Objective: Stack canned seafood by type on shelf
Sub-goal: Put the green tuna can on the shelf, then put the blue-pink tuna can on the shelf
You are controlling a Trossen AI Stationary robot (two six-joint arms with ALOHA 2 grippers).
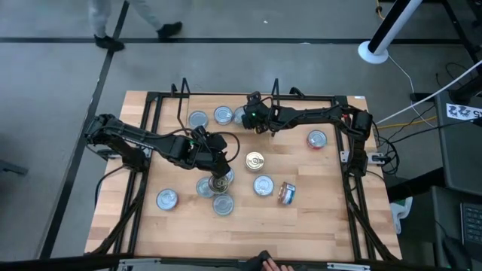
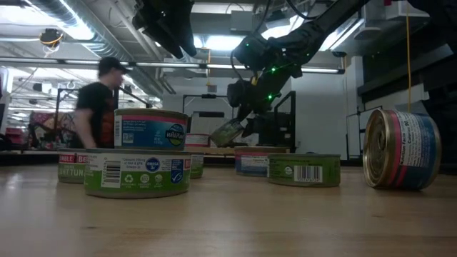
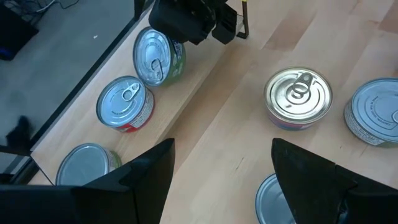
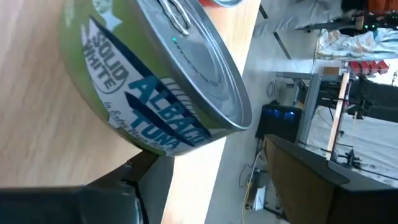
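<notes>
High view: right hand at the desk's far edge, touching a tilted green albacore tuna can beside two silver-lidded cans in the shelf row. Left hand hangs spread over cans mid-desk; gold-lidded can sits just beside it.

Grey concrete floor, ceiling strip lights, passing person.

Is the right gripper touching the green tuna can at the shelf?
Touching. In the low view the right gripper touches the tilted green can; its wrist view shows a finger beneath it.
</notes>
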